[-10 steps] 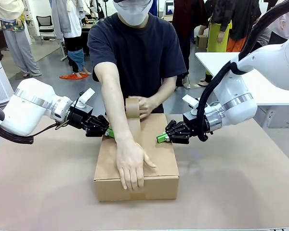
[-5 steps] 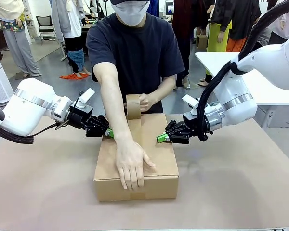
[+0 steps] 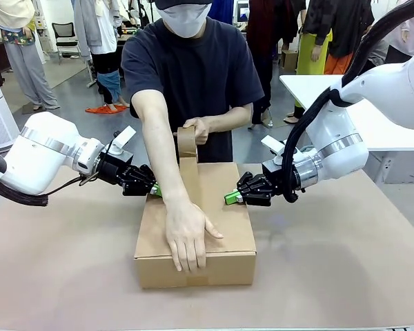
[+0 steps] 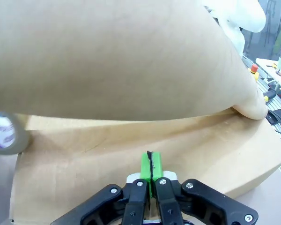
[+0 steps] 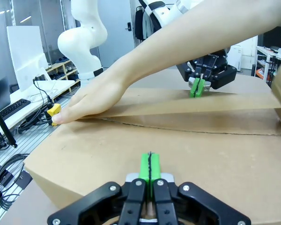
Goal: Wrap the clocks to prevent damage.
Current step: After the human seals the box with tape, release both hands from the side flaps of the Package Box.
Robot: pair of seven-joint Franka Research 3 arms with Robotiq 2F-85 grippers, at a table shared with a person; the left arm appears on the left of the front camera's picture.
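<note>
Taping step in hand. One box (image 3: 196, 227) sits mid-table (image 3: 345, 262), flaps down. The clocks themselves can't be seen; I judge they are inside the box, but that is a guess.

Left gripper (image 3: 156, 191) presses on the box's left top edge, fingers clenched together, grasping nothing; the wrist view shows the green pads (image 4: 151, 165) meeting flat on cardboard. Right gripper (image 3: 230, 198) does the same on the right top edge, fingers also clenched and empty, pads (image 5: 150, 168) on the flap. Both seem to act as hold-downs, keeping the flaps flat.

The person reaches across from the far side. One hand (image 3: 188, 238) lies flat over the near front edge of the box, pinning the tape end there. The other hand (image 3: 196, 129) holds the tape roll (image 3: 187, 143) raised above the far edge, with a brown strip (image 3: 190, 181) running from roll down along the centre seam.

Next move, as I judge it: the strip needs to be laid down along the seam and over the far edge, then cut or torn. That calls for both grippers to keep steady pressure so the flaps don't lift, and to stay out of the strip's path.

Count: boxes, one. Tape rolls, one. Grippers, two. Person's hands at work, two. Clocks visible, none.
</note>
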